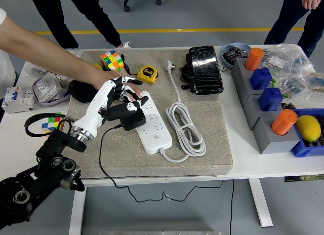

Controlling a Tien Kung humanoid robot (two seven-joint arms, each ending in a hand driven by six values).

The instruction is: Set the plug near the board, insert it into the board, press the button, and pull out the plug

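A white power strip (152, 122) lies on the grey mat (212, 144) with its coiled white cord (185, 128) to the right. A black plug adapter (127, 116) sits at the strip's left edge, its black cable (104, 159) trailing off the table's front. My left hand (119, 95), white with black joints, reaches over the adapter and the strip's far end, fingers half curled beyond the adapter. A person's hand (132, 93) rests on the strip's far end, holding it down, partly hidden by my fingers. My right arm is out of view.
A Rubik's cube (112, 60), a yellow tape measure (147, 73) and a black pouch (205, 69) lie at the mat's back. Grey blocks with orange and blue pieces (268, 101) stand on the right. A small cube (50, 123) and white sockets (45, 88) lie at the left.
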